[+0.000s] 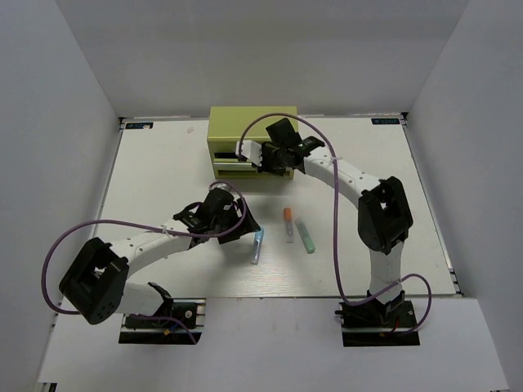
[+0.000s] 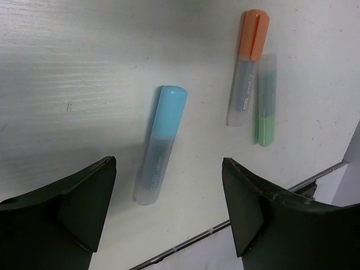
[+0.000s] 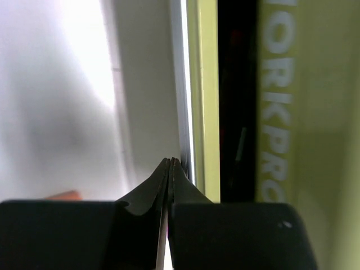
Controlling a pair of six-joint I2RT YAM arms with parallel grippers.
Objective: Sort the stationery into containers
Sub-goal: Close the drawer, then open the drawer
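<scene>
Here, left end effector agape over rounded blue marker; right end effector closed, seemingly empty, beside glossy chest.

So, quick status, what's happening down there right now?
Left end effector open, over the light blue marker. Right end effector shut, at the tool chest front. Orange-capped marker and mint green marker loose on table, nothing blocking.

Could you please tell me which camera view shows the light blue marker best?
The left wrist view: the light blue marker appears whole and close, its cap and clear barrel distinct. The top external view shows it as a small sliver. The right wrist view does not show it.
</scene>
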